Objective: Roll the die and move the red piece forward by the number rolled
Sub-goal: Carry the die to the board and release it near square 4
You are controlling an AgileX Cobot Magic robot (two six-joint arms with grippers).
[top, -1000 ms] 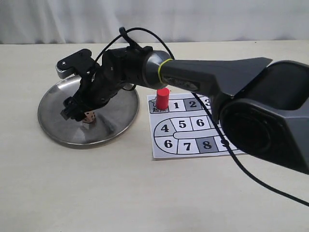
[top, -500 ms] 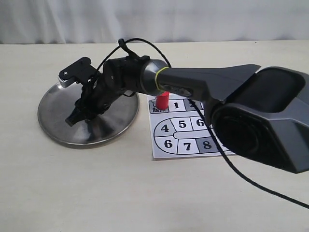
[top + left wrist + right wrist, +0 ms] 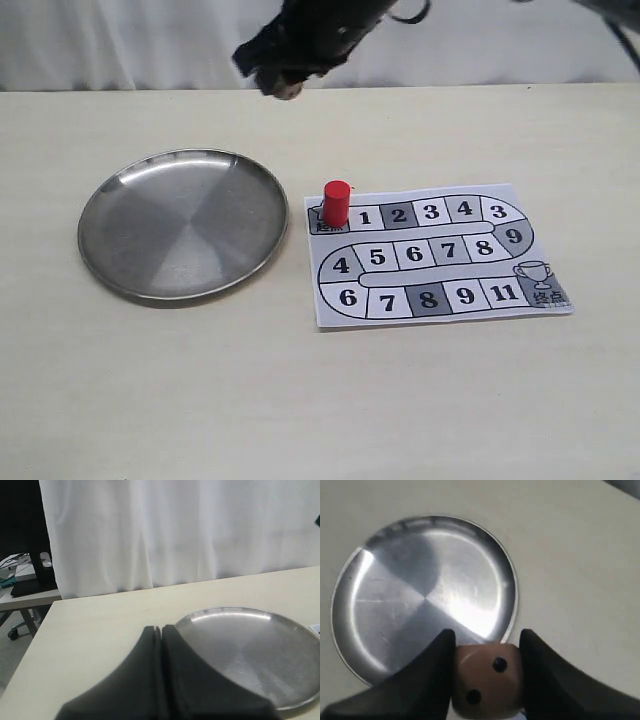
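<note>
Die (image 3: pixel 487 680) between right fingers (image 3: pixel 427 680) (plate (image 3: pixel 420 580) beyond)

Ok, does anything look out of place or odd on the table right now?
Nothing stands out. The red piece stands upright on the board, on the square just before the 1. The board lies flat, the metal plate looks undamaged, and the die sits squarely in the right gripper, up off the table.

plate (image 3: pixel 183 225): brushed metal, glossy | die (image 3: pixel 487 680): pale wood-like, matt | red piece (image 3: pixel 337 203): smooth | board (image 3: pixel 430 255) beside plate: printed matt paper | table (image 3: pixel 300 400): matt cream
</note>
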